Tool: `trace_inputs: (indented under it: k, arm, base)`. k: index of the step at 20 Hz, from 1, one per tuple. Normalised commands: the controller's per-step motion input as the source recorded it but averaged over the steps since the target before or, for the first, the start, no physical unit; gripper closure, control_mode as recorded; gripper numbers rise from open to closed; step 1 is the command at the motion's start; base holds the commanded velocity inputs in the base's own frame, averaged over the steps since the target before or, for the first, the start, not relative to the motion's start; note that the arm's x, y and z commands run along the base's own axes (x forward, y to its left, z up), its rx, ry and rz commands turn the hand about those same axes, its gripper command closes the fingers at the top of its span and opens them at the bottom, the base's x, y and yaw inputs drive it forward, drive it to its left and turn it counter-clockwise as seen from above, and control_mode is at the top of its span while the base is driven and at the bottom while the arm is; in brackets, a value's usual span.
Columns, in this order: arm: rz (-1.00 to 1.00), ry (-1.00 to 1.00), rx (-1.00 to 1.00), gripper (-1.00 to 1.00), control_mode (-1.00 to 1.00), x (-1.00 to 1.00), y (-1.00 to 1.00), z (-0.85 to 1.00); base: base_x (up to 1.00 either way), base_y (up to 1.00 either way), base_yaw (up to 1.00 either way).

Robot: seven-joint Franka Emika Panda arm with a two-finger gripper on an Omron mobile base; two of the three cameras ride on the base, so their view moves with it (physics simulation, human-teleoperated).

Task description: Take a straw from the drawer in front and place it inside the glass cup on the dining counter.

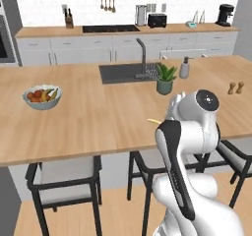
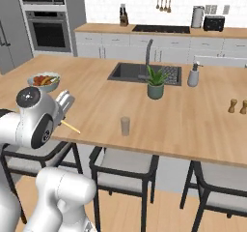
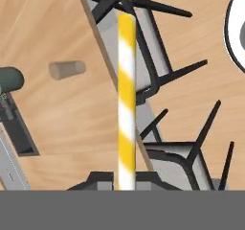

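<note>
My gripper (image 3: 127,183) is shut on the straw (image 3: 127,99), which looks yellow-and-white striped in the hand view and runs straight up from between the fingers. From the base cameras the straw is a thin pale stick (image 2: 71,127) poking out of the hand (image 2: 64,103) over the near edge of the dining counter (image 2: 183,117); its tip (image 1: 153,121) peeks out beside my arm. The glass cup (image 2: 125,125) stands upright near that edge, just beyond the hand, and appears small (image 3: 67,69) off to the side of the straw. The drawer is partly in view.
On the counter (image 1: 98,117) are a fruit bowl (image 1: 42,96), a dark-green plant pot (image 2: 155,86), a grey pump bottle (image 2: 193,75), the inset sink (image 2: 130,72) and two shakers (image 2: 237,105). Black-framed chairs (image 2: 125,166) are tucked under the near edge.
</note>
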Motion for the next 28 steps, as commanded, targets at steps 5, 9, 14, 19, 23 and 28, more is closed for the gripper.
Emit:
trace_inputs:
  k: [5, 9, 14, 19, 23, 28]
  arm:
    - [-0.05, -0.04, 0.01, 1.0, -1.0, 0.07, 0.01, 0.0]
    - [-0.24, -0.13, 0.02, 1.0, -1.0, 0.66, 0.01, 0.0]
    - [-0.16, -0.08, 0.23, 1.0, -1.0, 0.64, -0.36, 0.0]
    - [-0.01, -0.01, 0.54, 1.0, -1.0, 0.37, -0.7, 0.0]
    - [0.11, 0.01, 0.53, 1.0, -1.0, 0.08, -0.35, 0.04]
    - [0.12, 0.02, 0.44, 1.0, -1.0, 0.07, -0.25, 0.1]
  base:
    - [0.36, 0.18, -0.22]
    - [0.0, 0.0, 0.0]
    - [0.0, 0.0, 0.0]
    - [0.0, 0.0, 0.0]
    - [0.0, 0.0, 0.0]
    - [0.0, 0.0, 0.0]
